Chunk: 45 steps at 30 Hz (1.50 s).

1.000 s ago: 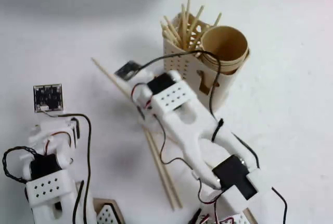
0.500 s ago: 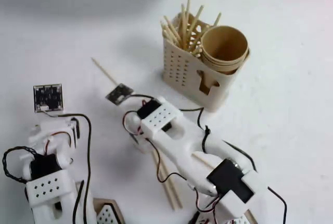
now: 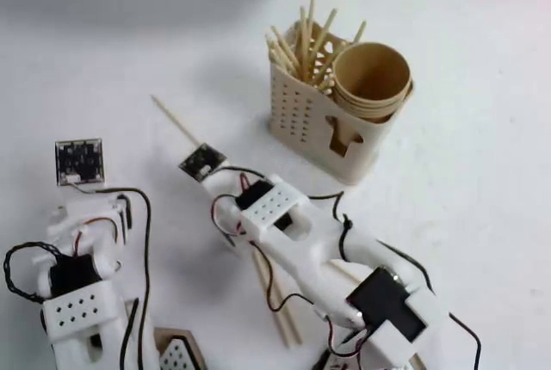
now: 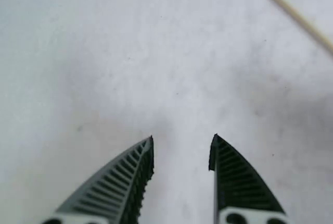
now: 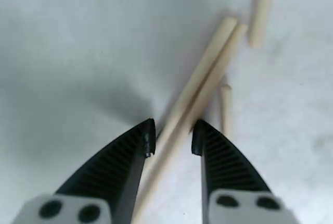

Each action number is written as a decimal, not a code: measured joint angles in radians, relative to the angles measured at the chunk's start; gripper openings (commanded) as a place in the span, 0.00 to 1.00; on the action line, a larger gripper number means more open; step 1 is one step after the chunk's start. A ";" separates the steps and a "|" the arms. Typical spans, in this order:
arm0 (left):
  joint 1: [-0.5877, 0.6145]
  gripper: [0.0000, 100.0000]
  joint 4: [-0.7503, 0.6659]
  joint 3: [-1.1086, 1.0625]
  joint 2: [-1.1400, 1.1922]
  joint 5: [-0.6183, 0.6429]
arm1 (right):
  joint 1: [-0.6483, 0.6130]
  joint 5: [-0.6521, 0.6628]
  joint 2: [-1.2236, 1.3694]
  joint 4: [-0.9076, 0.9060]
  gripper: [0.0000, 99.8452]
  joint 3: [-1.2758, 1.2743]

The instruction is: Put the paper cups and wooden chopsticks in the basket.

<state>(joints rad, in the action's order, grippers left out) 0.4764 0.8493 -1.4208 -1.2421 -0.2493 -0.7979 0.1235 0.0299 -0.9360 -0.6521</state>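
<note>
Risk: your right claw, spread astride paired chopsticks, may pinch one and roll the other across the counter.

High view: you look steeply down over the whole table. Wrist views: each hangs close over the tabletop, facing down at it. All three share the loose chopsticks.

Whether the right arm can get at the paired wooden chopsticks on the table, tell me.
Likely yes: the right end effector is open, its jaws either side of the wooden chopsticks lying on the table, with nothing between.
</note>
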 measured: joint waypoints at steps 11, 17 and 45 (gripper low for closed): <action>0.000 0.18 -0.021 -0.018 0.000 0.000 | 0.012 -0.003 0.181 -0.123 0.02 0.173; 0.000 0.18 -0.021 -0.018 0.000 0.000 | 0.021 -0.003 0.138 -0.123 0.02 0.161; 0.000 0.18 -0.021 -0.018 0.000 0.000 | 0.226 0.032 -0.775 -0.117 0.02 0.236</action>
<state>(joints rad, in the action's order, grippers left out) 0.4764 0.8278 -1.4392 -1.2421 -0.2493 -0.5723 0.1557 -0.7449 -1.0526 -0.4158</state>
